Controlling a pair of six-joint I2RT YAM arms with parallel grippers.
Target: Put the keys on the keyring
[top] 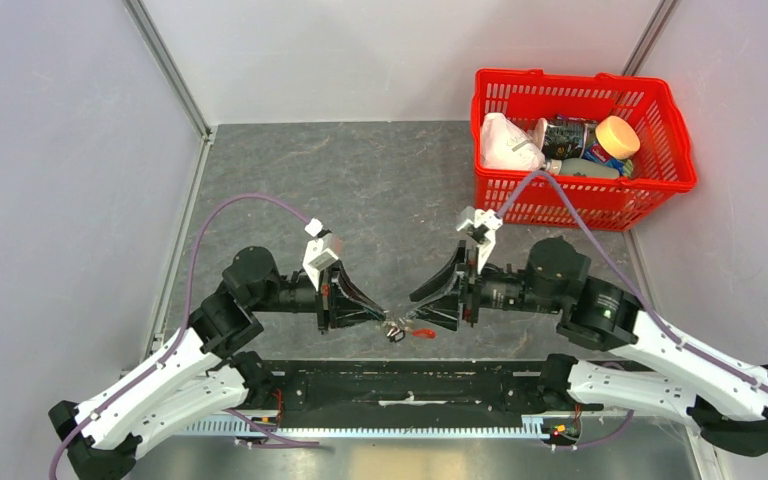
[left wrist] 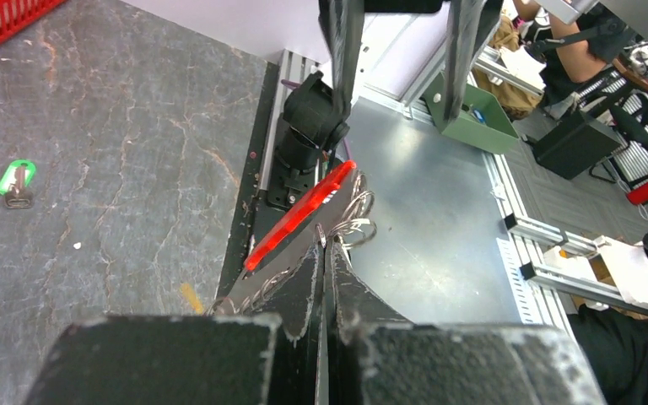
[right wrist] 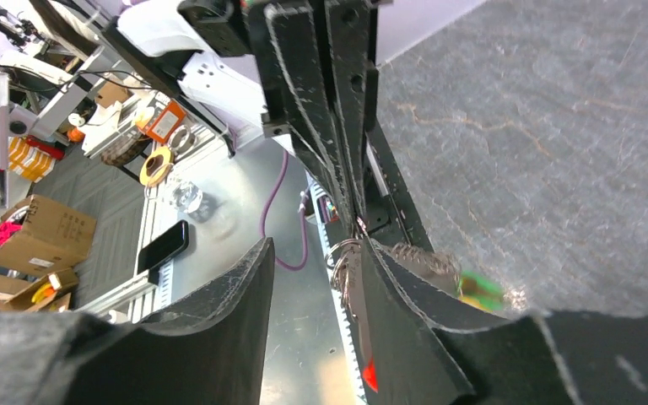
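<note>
My left gripper (top: 388, 320) (left wrist: 327, 246) is shut, pinching a thin wire ring of the keys (left wrist: 356, 218) (top: 395, 330) at its tips. The keyring's red part (left wrist: 299, 218) (top: 422, 332) and its dark part lie along the outer side of the left finger, held above the table's near edge. My right gripper (top: 422, 312) (right wrist: 314, 249) is open. The wire rings and the keyring (right wrist: 353, 278) hang against its right finger's inner face, with a red tip (right wrist: 371, 371) low down. A green-tagged key (left wrist: 17, 181) lies alone on the table. A blurred green and yellow tag (right wrist: 479, 291) shows behind the right finger.
A red plastic basket (top: 570, 78) with bottles and packets stands at the table's back right. The black arm-mount rail (top: 410, 385) runs along the near edge just below both grippers. White walls close in the table on the left, back and right.
</note>
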